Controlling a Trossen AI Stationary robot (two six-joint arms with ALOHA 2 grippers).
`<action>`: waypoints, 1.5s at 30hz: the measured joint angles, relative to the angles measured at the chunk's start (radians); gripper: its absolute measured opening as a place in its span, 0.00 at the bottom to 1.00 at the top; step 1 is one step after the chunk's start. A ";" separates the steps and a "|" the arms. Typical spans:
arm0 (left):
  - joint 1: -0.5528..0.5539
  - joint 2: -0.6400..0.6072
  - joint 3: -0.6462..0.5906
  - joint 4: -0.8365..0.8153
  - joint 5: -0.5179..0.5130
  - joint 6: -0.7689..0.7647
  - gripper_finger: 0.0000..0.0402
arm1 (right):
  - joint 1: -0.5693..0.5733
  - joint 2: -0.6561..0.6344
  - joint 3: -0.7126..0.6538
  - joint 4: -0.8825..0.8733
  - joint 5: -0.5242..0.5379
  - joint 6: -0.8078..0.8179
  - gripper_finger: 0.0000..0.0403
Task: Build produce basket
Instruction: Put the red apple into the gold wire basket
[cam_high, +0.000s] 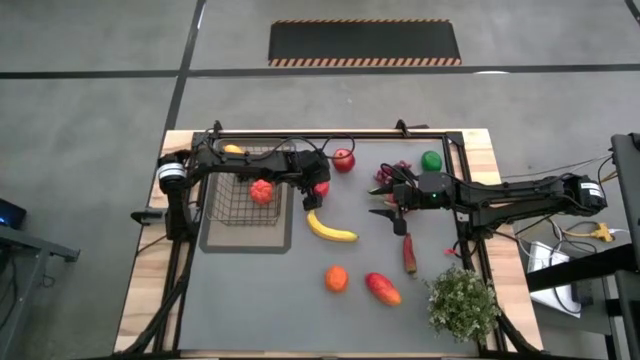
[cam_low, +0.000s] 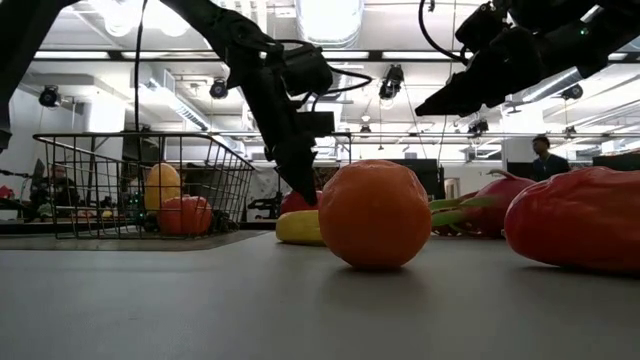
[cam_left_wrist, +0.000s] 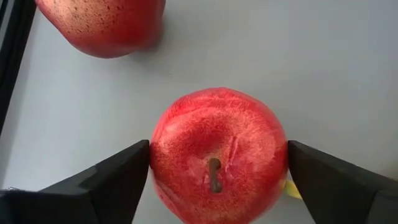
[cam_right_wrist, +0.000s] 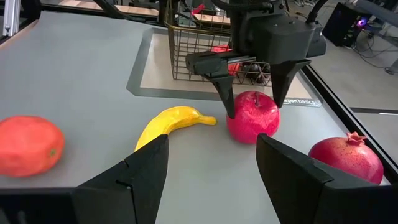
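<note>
Straddling apple, left end effector.

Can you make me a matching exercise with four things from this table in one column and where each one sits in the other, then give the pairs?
Things:
1. banana
2. apple
3. chilli
4. potted plant

Places:
A. between the left end effector's fingers
B. at the table's right front corner
C. on the mat just right of the basket
D. just in front of the right end effector

Pairs: 1-C, 2-A, 3-D, 4-B
</note>
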 joint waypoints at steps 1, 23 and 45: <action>0.000 0.000 0.000 0.001 0.000 0.000 0.82 | 0.000 0.000 0.000 0.000 0.000 0.000 0.57; -0.167 -0.213 0.063 -0.075 -0.035 -0.044 0.75 | 0.000 0.000 -0.010 0.001 0.000 -0.001 0.57; -0.307 -0.652 -0.108 -0.583 -0.313 -0.576 0.75 | -0.001 0.000 -0.014 0.005 0.001 0.006 0.57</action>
